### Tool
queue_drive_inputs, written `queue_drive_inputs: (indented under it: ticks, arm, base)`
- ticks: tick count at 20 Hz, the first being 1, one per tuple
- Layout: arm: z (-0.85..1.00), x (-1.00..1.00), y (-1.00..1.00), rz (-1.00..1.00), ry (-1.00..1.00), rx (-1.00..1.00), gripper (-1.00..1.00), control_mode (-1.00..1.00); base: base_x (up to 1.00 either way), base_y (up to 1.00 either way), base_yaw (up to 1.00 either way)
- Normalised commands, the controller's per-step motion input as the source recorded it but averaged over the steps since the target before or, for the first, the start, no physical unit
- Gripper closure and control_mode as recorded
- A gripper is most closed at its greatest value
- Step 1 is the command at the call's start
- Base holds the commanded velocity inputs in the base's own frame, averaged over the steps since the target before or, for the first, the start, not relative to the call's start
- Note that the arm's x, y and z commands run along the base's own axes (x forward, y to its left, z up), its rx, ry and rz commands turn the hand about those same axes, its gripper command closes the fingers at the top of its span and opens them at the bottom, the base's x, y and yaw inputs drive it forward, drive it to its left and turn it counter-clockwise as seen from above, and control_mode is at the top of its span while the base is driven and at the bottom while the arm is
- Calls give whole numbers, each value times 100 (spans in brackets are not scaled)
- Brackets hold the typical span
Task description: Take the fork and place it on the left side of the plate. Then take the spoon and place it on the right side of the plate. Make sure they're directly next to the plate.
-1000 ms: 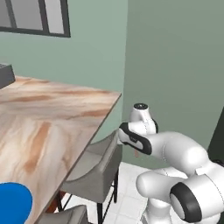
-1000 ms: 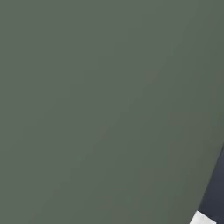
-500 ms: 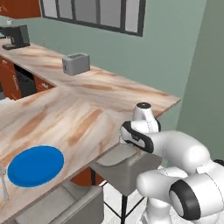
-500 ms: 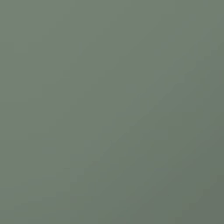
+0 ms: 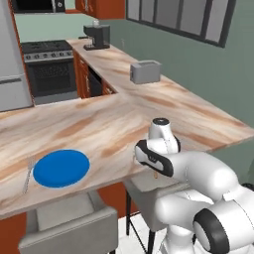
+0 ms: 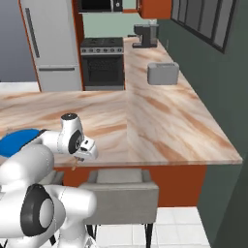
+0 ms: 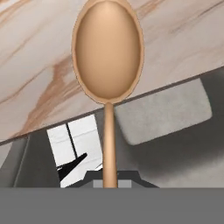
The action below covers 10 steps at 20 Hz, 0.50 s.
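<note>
The gripper (image 7: 110, 177) is pressed together on the handle of the spoon (image 7: 108, 57), which it carries clear of the worktop (image 5: 149, 106). In the hand view the tan-brown oval bowl points away from the gripper, with the thin straight handle running down between the finger tips. Behind the bowl lies the marbled worktop surface; behind the handle lie the worktop edge and a grey chair seat (image 7: 164, 111) over the white floor.

In the left base view the plate (image 5: 61, 167) rests flat on the worktop near its front edge, well to the left of the arm. The fork (image 5: 28, 175) lies on the worktop just beside the plate's left rim. A grey toaster (image 5: 146, 72) stands farther back on the worktop. In the right base view a small part of the plate (image 6: 17, 140) shows behind the arm.
</note>
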Motion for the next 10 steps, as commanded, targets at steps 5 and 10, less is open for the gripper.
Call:
queue_drive_inputs:
  ticks: [5,10]
  arm:
    - [0,0,0,0,0,0,100,100]
    - [0,0,0,0,0,0,100,100]
  base:
    - [46,0,48]
    - [11,0,21]
